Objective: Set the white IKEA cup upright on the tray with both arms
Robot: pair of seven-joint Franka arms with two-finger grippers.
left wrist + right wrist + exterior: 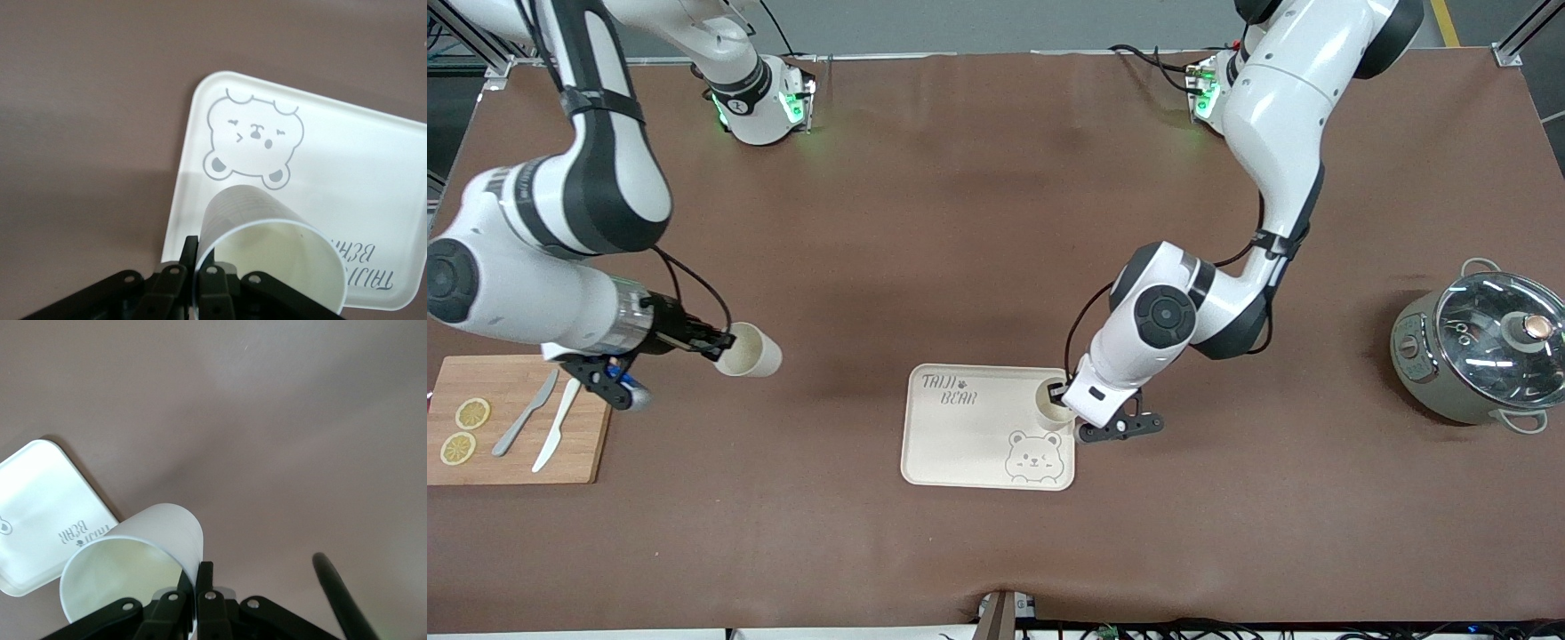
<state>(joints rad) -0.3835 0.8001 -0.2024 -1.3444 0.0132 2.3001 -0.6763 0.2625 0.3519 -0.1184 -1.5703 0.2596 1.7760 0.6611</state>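
Two white cups show. My left gripper [1056, 396] is shut on the rim of one white cup [1052, 405], mouth up, at the corner of the cream bear tray [960, 444] nearest the left arm. I cannot tell if it rests on the tray. In the left wrist view the fingers [190, 257] pinch the cup wall [260, 220] over the tray [353, 167]. My right gripper [719, 343] is shut on the rim of a second white cup [751, 350], held roughly upright over bare table. In the right wrist view it [198, 583] pinches that cup [153, 533], with the tray [40, 507] off to one side.
A wooden cutting board [578, 444] with two lemon slices [471, 413], a grey knife [523, 425] and a white knife [556, 436] lies under the right arm's wrist. A grey pot with a glass lid [1485, 351] stands at the left arm's end.
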